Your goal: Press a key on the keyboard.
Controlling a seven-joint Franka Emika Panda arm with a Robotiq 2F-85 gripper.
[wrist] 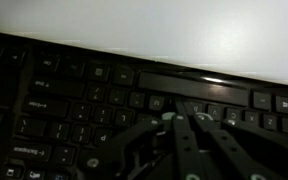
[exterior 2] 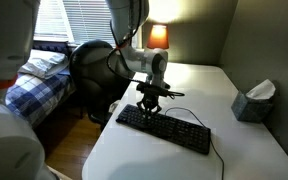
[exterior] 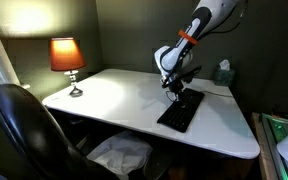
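Note:
The black keyboard (exterior: 181, 109) lies on the white table near its front right part, also in an exterior view (exterior 2: 164, 129), with a thin dark cable trailing off its end. My gripper (exterior: 173, 92) hangs tilted over the keyboard's far end, and in an exterior view (exterior 2: 149, 108) its tips are down at the keys. In the wrist view the keyboard (wrist: 74, 95) fills the lower part of the frame and my gripper (wrist: 181, 118) has its fingers shut together, tips touching the keys in the row below the space bar. It holds nothing.
A lit lamp (exterior: 68, 60) stands at the table's far corner. A tissue box (exterior 2: 252, 101) sits near the wall. A black office chair (exterior: 29, 128) stands by the table edge (exterior: 134, 125). A bed (exterior 2: 29, 85) lies beyond.

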